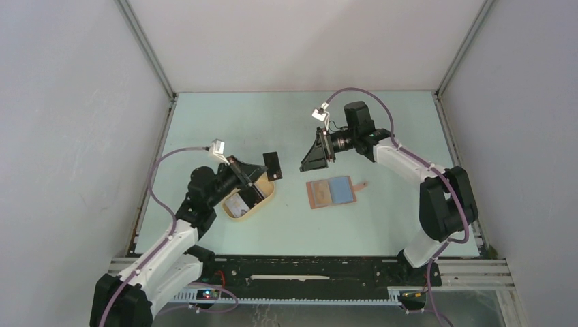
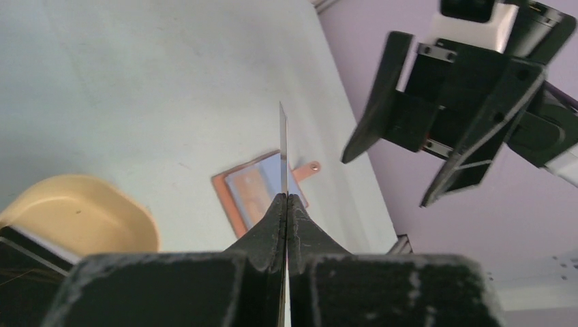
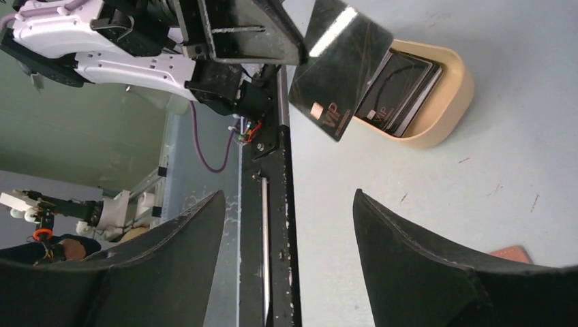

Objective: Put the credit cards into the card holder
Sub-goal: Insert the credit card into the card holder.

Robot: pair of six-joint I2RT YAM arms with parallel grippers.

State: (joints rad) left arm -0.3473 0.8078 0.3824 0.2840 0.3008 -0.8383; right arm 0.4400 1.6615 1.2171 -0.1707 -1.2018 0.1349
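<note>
Right now you are in the carrying step. Your left gripper is pinched shut on one black card, held roughly flat above the table, just past the far rim of the pale tray. The right wrist view shows VIP printed on its face. More credit cards lie stacked in that tray.

The card holder lies open and flat, slots up, to the right of the lifted card and apart from it. I cannot tell whether any slot is already filled.

Your right gripper hangs empty with its jaws spread wide, facing the card from the right, above the table beyond the holder's far edge.

This looks to me like a hand-over being set up. If so, bring the right jaws around the card's free end, square to its faces. Only then should the left let go. Otherwise, you would need to line the card's short edge up with a slot mouth.
</note>
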